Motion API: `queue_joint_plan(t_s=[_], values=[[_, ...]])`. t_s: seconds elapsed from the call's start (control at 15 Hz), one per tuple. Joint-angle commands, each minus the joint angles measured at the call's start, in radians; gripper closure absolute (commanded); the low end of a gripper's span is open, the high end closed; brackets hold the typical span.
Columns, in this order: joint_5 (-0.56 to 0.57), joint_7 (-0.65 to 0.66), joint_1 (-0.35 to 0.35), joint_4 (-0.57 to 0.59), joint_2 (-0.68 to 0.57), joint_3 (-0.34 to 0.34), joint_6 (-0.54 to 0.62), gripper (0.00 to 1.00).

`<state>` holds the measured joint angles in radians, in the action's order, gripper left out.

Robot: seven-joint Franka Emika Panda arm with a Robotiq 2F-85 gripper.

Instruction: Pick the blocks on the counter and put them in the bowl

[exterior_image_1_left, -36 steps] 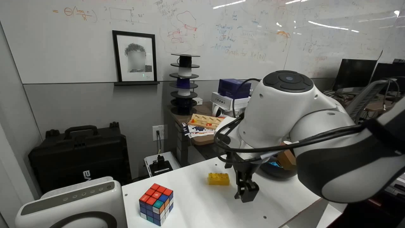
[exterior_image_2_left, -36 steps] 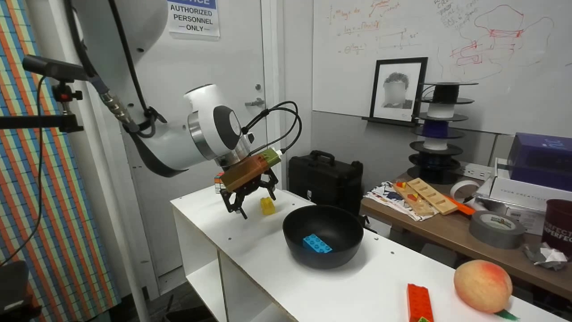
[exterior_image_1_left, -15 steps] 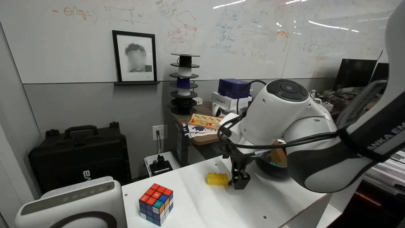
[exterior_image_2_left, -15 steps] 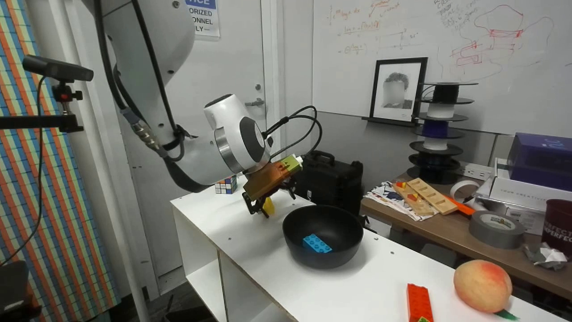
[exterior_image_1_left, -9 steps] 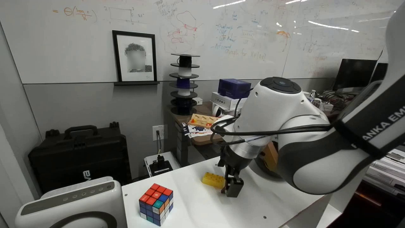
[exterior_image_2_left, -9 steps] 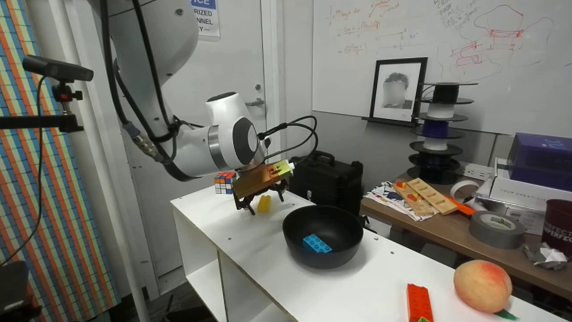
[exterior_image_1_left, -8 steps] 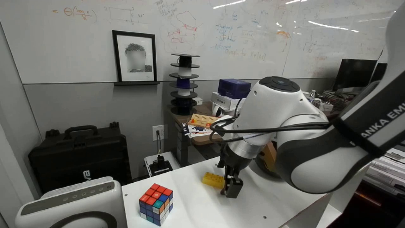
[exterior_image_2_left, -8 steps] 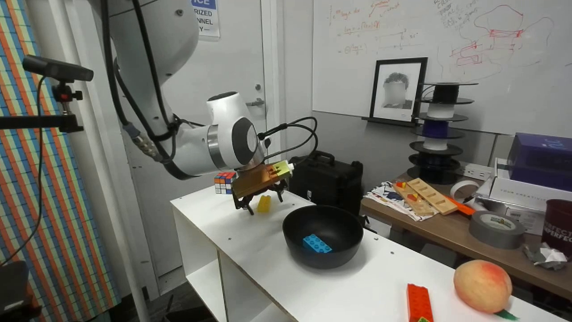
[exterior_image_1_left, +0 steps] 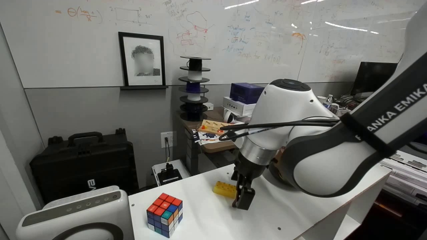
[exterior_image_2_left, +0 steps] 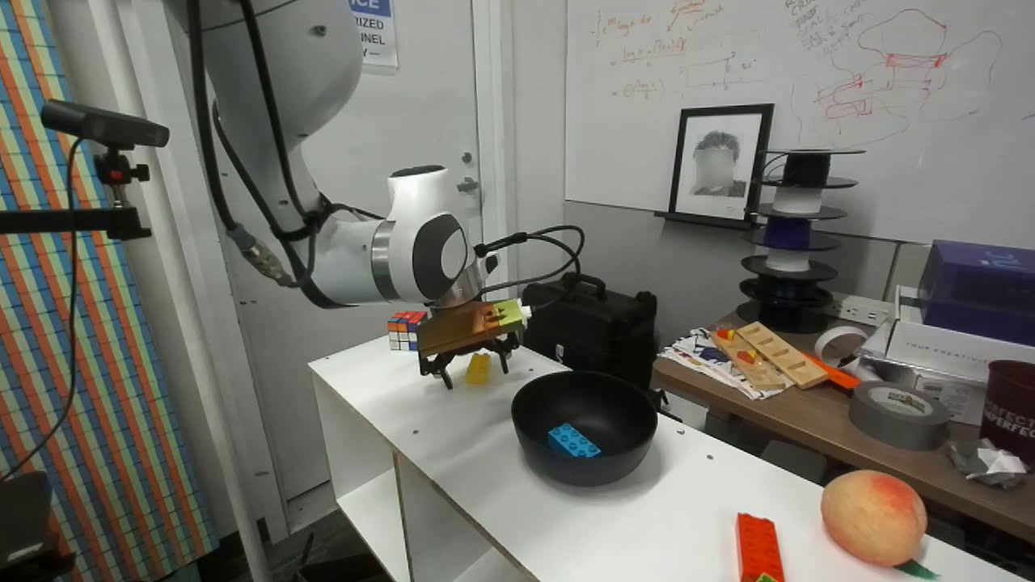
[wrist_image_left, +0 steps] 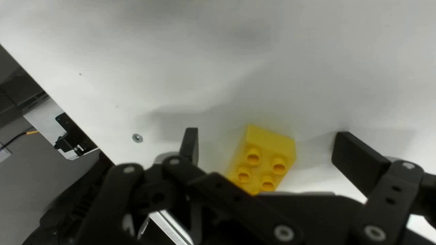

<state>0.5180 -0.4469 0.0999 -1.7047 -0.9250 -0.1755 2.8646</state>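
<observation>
Straddling the yellow toy-brick block (wrist_image_left: pixel 265 160), the gripper (wrist_image_left: pixel 266 137) has its fingers parted and nothing in its grasp; no contact with the block is evident. The block lies between the fingers, about midway. Location: on the counter (exterior_image_2_left: pixel 631 525), between the Rubik's cube (exterior_image_1_left: pixel 165 215) near the short edge and the black bowl (exterior_image_2_left: pixel 602 400), closer to the long edge on the wooden desk's (exterior_image_2_left: pixel 808 412) side.

Changes noted: the gripper has come down over the block in the last two seconds or so and has levelled in the latest half second. The block has turned slightly, probably nudged by a finger, and remains on the counter.

Assessment: alignment appears under correction, with closing the likely next step. The block sits skewed to the fingers, so an uneven pinch could twist it.

Inventory: blue toy-brick block (exterior_image_2_left: pixel 574 440) inside the bowl; red toy-brick block (exterior_image_2_left: pixel 758 546) beyond it, near the peach (exterior_image_2_left: pixel 873 517). A green piece (exterior_image_2_left: pixel 766 578), on or beside the red one, is cut off; which cannot be determined.
</observation>
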Motion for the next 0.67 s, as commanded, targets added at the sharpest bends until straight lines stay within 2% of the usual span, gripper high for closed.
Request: queue_joint_plan(t_s=[0.0, 0.07, 0.4, 0.47, 0.6], values=[[-0.068, -0.018, 0.003, 0.056, -0.045, 0.005, -0.013, 0.17], [-0.080, -0.020, 0.001, 0.061, -0.053, 0.001, -0.007, 0.32], [-0.111, -0.023, 0.000, 0.099, -0.079, -0.004, -0.006, 0.72], [-0.111, -0.022, 0.001, 0.105, -0.082, -0.003, -0.004, 0.78], [-0.109, -0.015, 0.006, 0.101, -0.077, 0.002, 0.005, 0.74]])
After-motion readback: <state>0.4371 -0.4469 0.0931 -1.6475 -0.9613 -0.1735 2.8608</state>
